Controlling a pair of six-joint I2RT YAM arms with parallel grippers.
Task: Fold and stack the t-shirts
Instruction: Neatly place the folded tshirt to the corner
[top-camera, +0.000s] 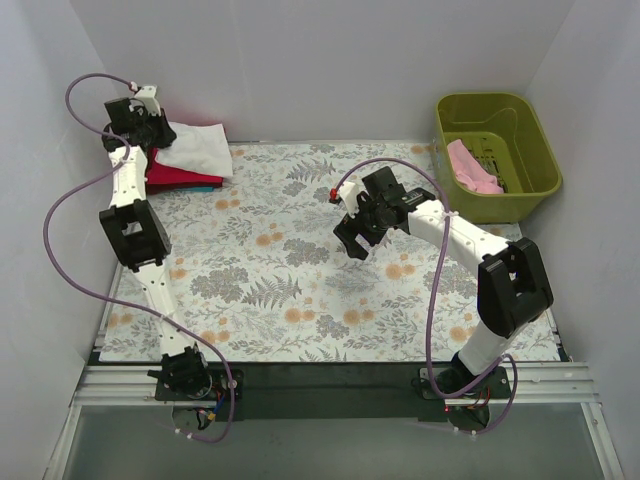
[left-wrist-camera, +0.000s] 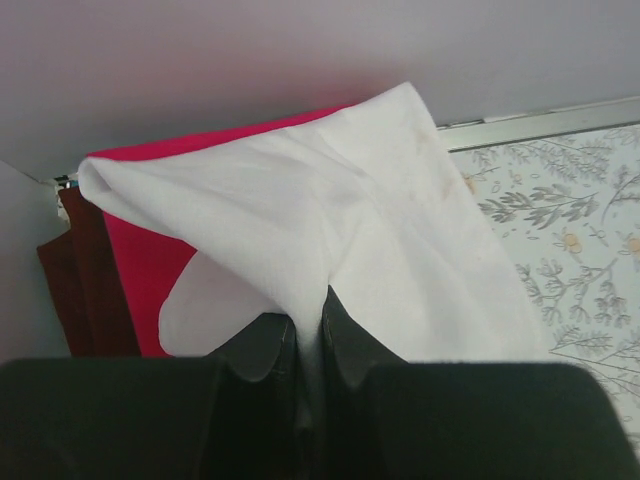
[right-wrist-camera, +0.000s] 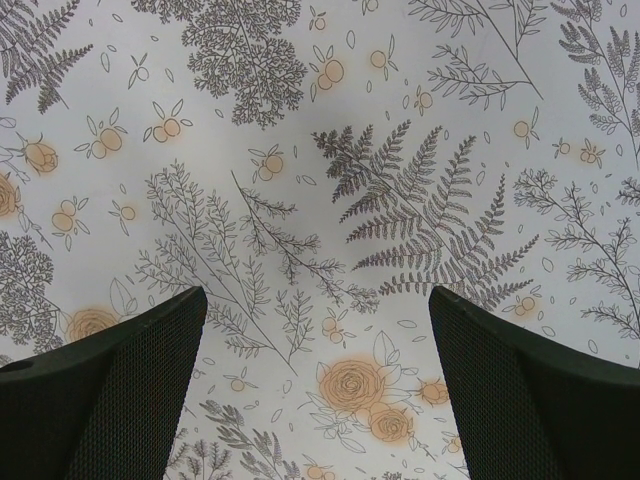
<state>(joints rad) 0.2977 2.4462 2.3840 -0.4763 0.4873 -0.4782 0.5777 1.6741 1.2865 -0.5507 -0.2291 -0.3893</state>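
Note:
A folded white t-shirt (top-camera: 200, 147) lies on a folded crimson red t-shirt (top-camera: 180, 176) at the far left corner of the table. My left gripper (top-camera: 150, 125) is shut on an edge of the white t-shirt (left-wrist-camera: 330, 220), which drapes over the red t-shirt (left-wrist-camera: 150, 260). A pale pink t-shirt (top-camera: 472, 168) lies crumpled in the olive-green basket (top-camera: 530, 140) at the far right. My right gripper (top-camera: 355, 240) is open and empty above the middle of the table; its fingers (right-wrist-camera: 110, 400) frame only bare cloth pattern.
The floral tablecloth (top-camera: 300, 270) covers the table. White walls close the left, back and right sides. A dark brown cloth edge (left-wrist-camera: 75, 280) shows left of the red shirt. Purple cables loop off both arms.

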